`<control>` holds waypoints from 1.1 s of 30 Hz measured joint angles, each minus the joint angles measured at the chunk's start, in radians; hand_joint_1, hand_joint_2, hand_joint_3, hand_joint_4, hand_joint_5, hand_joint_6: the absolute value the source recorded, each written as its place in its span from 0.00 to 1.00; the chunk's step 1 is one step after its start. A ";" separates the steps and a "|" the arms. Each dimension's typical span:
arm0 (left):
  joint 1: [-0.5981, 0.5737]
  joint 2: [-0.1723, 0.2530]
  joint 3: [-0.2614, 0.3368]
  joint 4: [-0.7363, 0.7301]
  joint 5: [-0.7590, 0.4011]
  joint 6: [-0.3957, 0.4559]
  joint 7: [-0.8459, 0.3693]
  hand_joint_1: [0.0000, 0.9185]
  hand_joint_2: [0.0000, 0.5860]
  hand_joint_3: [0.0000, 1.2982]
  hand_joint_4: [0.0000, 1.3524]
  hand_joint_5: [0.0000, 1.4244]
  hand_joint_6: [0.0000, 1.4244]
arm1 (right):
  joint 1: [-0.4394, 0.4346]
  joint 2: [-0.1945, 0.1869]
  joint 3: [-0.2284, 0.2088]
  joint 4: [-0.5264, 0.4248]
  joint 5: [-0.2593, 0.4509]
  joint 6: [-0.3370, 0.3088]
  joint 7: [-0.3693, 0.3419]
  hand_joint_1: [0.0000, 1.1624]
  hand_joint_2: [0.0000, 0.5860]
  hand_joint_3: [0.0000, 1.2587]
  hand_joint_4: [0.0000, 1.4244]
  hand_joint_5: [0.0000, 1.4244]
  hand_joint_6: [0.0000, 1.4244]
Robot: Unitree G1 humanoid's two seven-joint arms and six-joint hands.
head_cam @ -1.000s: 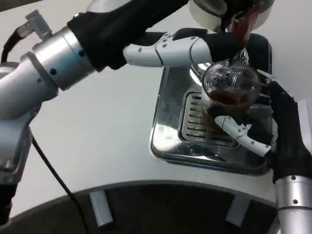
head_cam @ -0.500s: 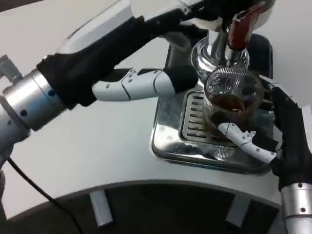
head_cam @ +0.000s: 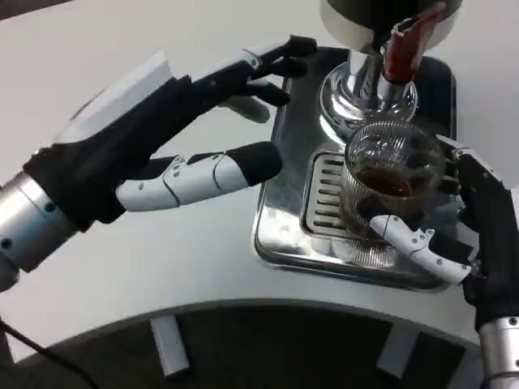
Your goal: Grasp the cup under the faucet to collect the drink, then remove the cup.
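Note:
A clear plastic cup (head_cam: 389,182) with dark drink in it is held above the slotted drip grate (head_cam: 324,198) under the faucet with its red lever (head_cam: 400,50). My right hand (head_cam: 470,235) grips the cup from the right, its thumb across the cup's lower front. My left hand (head_cam: 182,134) hovers open over the table to the left of the machine, fingers spread and holding nothing, its fingertips near the tray's left edge.
The dispenser's shiny steel tray (head_cam: 280,211) sits on the white table (head_cam: 162,259), with the chrome faucet base (head_cam: 357,93) behind the cup. The table's curved front edge runs just below the tray.
My left hand has drawn back from the faucet lever, moving left and toward me. The cup and my right hand stay in place under the faucet.

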 measured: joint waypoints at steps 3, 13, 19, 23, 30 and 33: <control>0.034 0.000 0.016 -0.003 0.001 0.000 0.015 0.00 0.21 0.10 0.11 0.18 0.23 | 0.010 -0.013 -0.005 -0.014 0.001 0.000 0.008 0.66 0.40 0.51 0.47 0.55 0.60; 0.152 0.000 0.032 -0.016 0.008 0.001 0.040 0.00 0.22 0.10 0.11 0.18 0.23 | 0.041 -0.022 -0.013 -0.042 0.003 -0.001 0.014 0.67 0.40 0.53 0.50 0.58 0.63; 0.177 0.003 0.048 -0.016 0.010 0.000 0.046 0.00 0.23 0.10 0.11 0.18 0.23 | 0.041 -0.022 -0.013 -0.042 0.003 -0.001 0.015 0.67 0.41 0.53 0.50 0.58 0.64; 0.187 0.019 0.053 -0.016 0.016 0.000 0.047 0.00 0.23 0.10 0.11 0.18 0.23 | 0.041 -0.022 -0.015 -0.042 0.003 -0.004 0.015 0.68 0.39 0.54 0.52 0.61 0.67; 0.200 0.024 0.054 -0.016 0.038 0.000 0.049 0.00 0.23 0.10 0.11 0.17 0.22 | 0.040 -0.019 -0.022 -0.042 0.003 -0.032 0.012 0.68 0.39 0.56 0.53 0.62 0.69; 0.206 0.024 0.053 -0.016 0.043 -0.001 0.050 0.00 0.23 0.10 0.11 0.17 0.22 | 0.040 -0.017 -0.026 -0.042 0.003 -0.039 0.012 0.68 0.39 0.56 0.54 0.64 0.71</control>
